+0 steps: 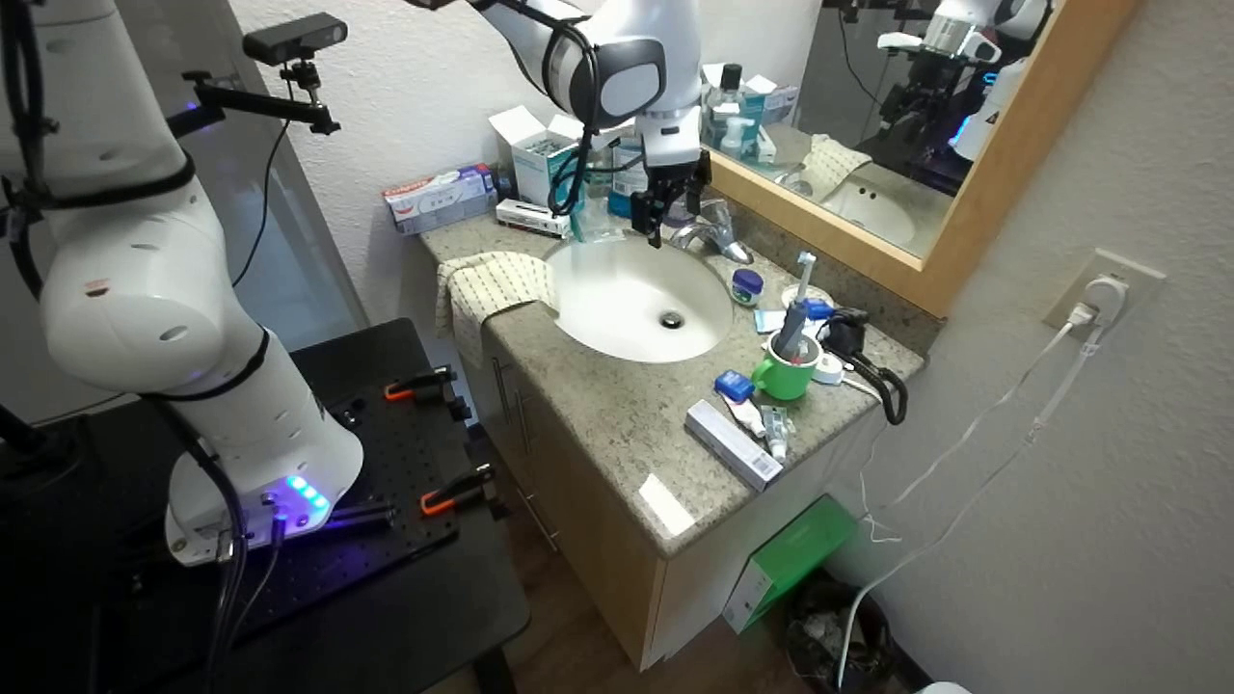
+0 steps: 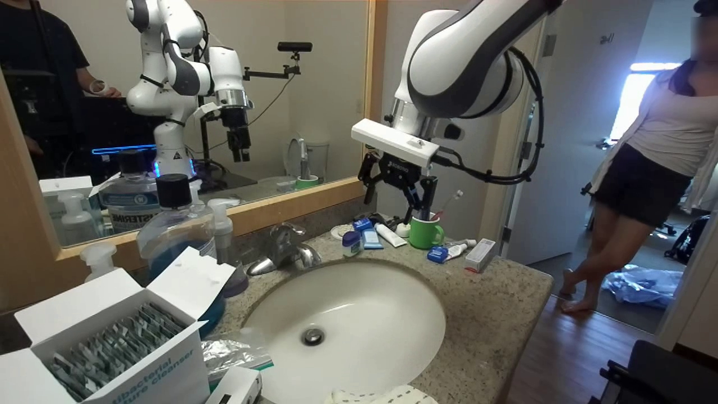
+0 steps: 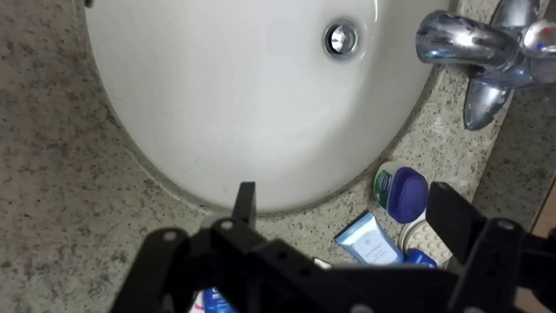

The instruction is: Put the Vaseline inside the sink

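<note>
Two fingertips [image 3: 246, 204] wide apart: that's our Robotiq gripper [image 3: 343, 189] in the wrist view, the purple-lidded Vaseline jar [image 3: 400, 194] just outside the sink [image 3: 243, 108]! In an exterior view, we spot it near the counter's [image 1: 607, 410] back edge; in an exterior view, between faucet [image 2: 287, 249] and green mug [image 2: 424, 233].

So it's a speckled countertop [image 1: 598, 405] with a sink [image 1: 627, 299] set in. Vaseline jar [image 1: 746, 287] sits just beside the sink, green mug [image 1: 783, 380] and long box [image 1: 733, 445] farther out that side. Opened white box [image 2: 168, 365] across the sink, patterned cloth [image 1: 501, 280] draped at the sink's edge.
</note>
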Motion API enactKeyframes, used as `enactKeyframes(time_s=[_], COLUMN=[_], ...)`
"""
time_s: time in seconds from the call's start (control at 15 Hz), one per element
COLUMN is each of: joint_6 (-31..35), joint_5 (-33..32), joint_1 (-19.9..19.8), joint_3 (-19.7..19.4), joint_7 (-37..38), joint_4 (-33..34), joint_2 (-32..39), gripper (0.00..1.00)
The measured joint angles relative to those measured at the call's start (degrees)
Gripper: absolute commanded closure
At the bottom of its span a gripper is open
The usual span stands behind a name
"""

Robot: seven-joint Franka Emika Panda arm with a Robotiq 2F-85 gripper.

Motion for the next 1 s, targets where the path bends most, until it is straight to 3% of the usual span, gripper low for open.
enactKeyframes(time_s=[0.33,1.0], joint_6=[1.47,1.46], joint_5=[-4.94,-2.6], joint_1=[2.37,2.49], joint_3=[-3.58,-3.95], joint_7=[6.52,4.83], joint_4=[6.72,7.75], joint_2=[6.42,7.86], gripper=[0.0,0.0])
